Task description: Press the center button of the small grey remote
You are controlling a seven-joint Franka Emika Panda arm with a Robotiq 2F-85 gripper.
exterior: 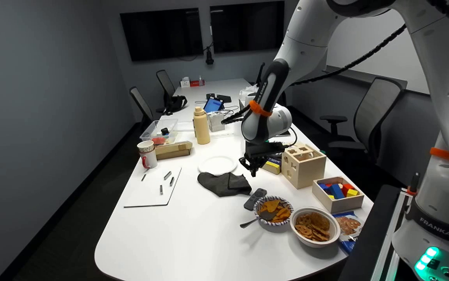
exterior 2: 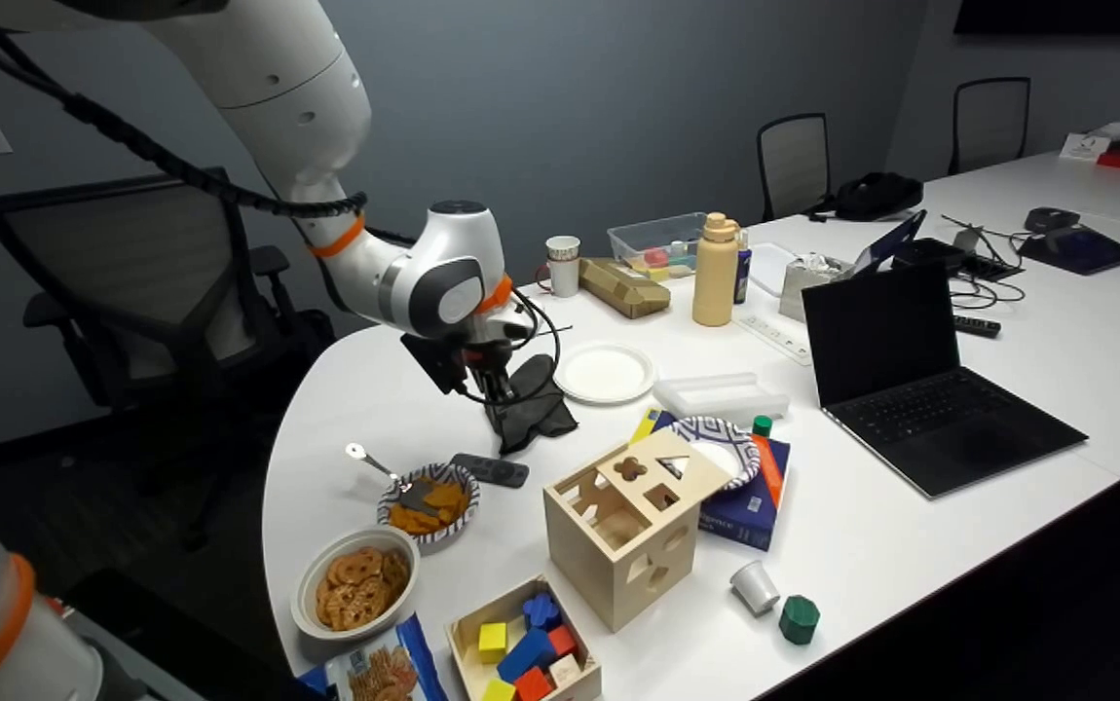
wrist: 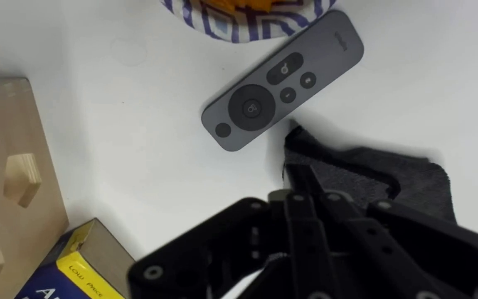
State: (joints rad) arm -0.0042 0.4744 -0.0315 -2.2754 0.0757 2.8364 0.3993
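Note:
The small grey remote (wrist: 282, 81) lies flat on the white table, buttons up, in the wrist view. Its round center button (wrist: 252, 108) sits inside a dark ring near the end closer to my gripper. The remote also shows in both exterior views (exterior: 255, 199) (exterior 2: 490, 469), beside the patterned bowl. My gripper (wrist: 304, 172) is shut, its fingertips together with nothing seen between them. In the exterior views the gripper (exterior: 253, 171) (exterior 2: 500, 389) hangs above the table near the dark cloth, apart from the remote.
The patterned bowl (exterior: 273, 218) of chips with a spoon stands against the remote's far end. A dark cloth (wrist: 422, 178) lies close on the other side. A wooden shape box (exterior 2: 609, 545), a book (wrist: 81, 270), a pretzel bowl (exterior: 314, 242) and a block tray (exterior: 359, 201) stand nearby.

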